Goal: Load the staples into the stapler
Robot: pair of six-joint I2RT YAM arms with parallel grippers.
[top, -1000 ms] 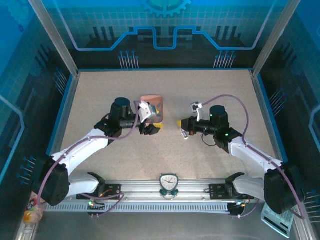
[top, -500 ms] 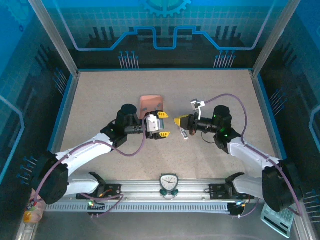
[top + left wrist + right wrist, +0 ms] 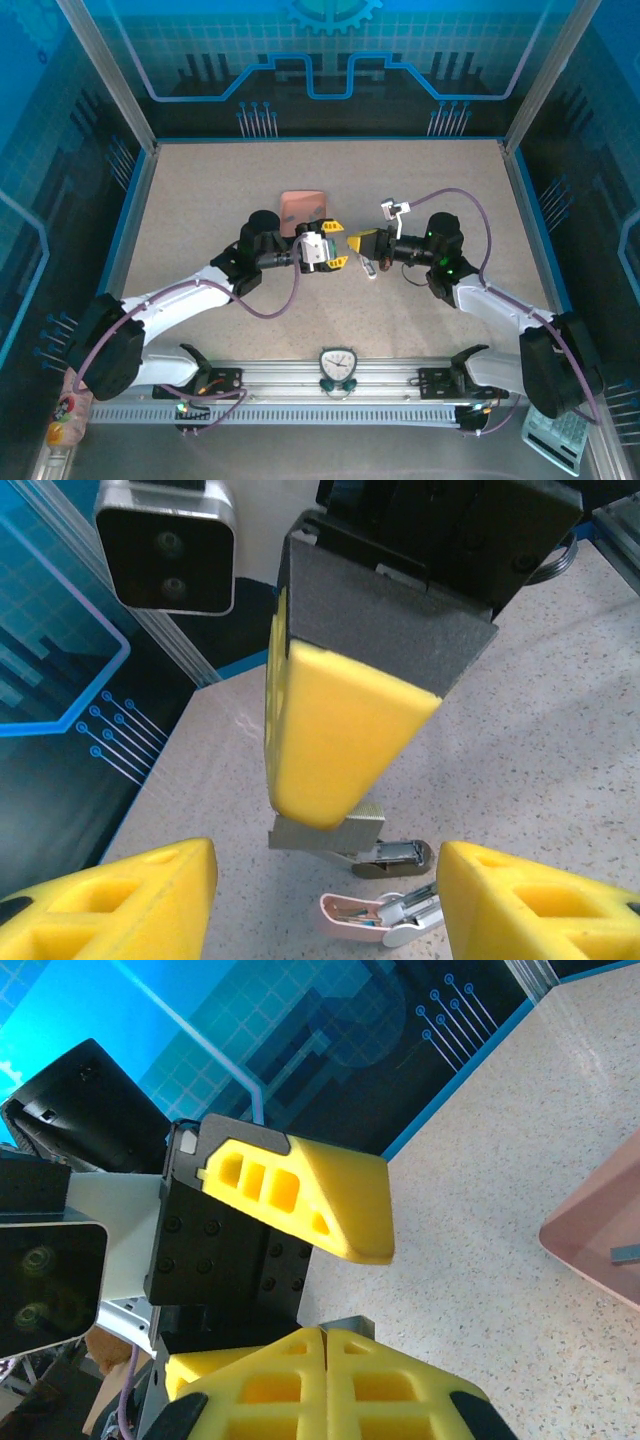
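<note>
under my right gripper [image 3: 314, 802] — pinched on the staples [image 3: 327, 832], a light, brittle strip i'd hold by its sides — sits the stapler [image 3: 380, 912]; left gripper [image 3: 334, 245] apart.

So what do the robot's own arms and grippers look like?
Both the left arm and right arm have white links between rounded black joints, each trailed by a looping purple cable. The left gripper and right gripper carry wedge-shaped yellow fingers with cut-out holes on black mounts, beside a white boxy wrist camera.
</note>
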